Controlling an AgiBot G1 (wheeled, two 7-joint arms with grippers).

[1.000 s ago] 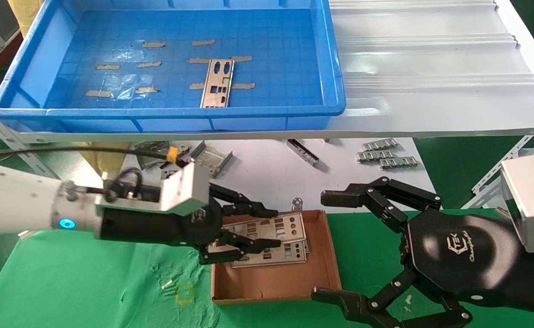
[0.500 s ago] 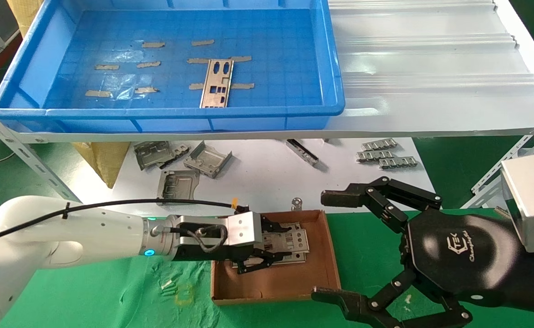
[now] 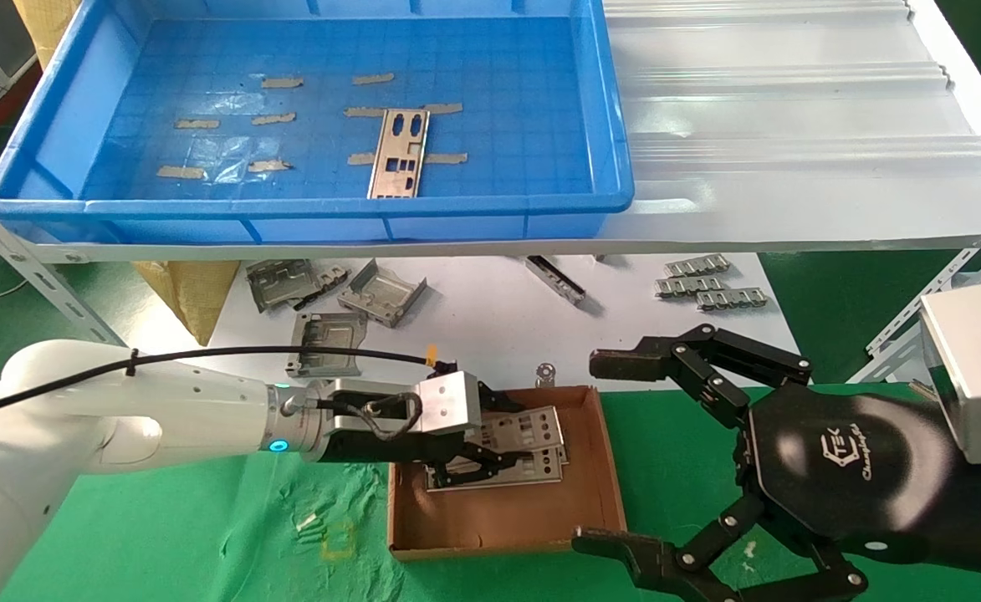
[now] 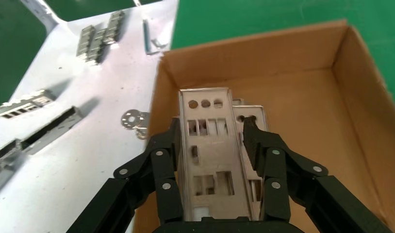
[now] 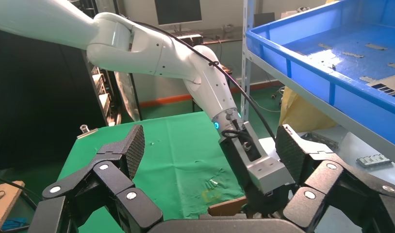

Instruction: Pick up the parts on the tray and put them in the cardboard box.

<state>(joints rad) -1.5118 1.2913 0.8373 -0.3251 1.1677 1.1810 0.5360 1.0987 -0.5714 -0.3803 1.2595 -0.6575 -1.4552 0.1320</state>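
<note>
On the left, the left gripper [image 3: 490, 461] reaches low into the cardboard box [image 3: 532, 522] at the worktop's near edge, its jaws opening around the long edges of a part [image 4: 210, 160] lying over the plates already stacked there. This looks like the placing step; next the jaws should spread wider and the arm lift clear without dragging the stack. One part [image 3: 400, 153] waits in the tray [image 3: 306, 219] on the far-left shelf. The left wrist view shows the release the head view hides. On the right, the right gripper [image 3: 666, 456] hovers parked, jaws wide apart.
</note>
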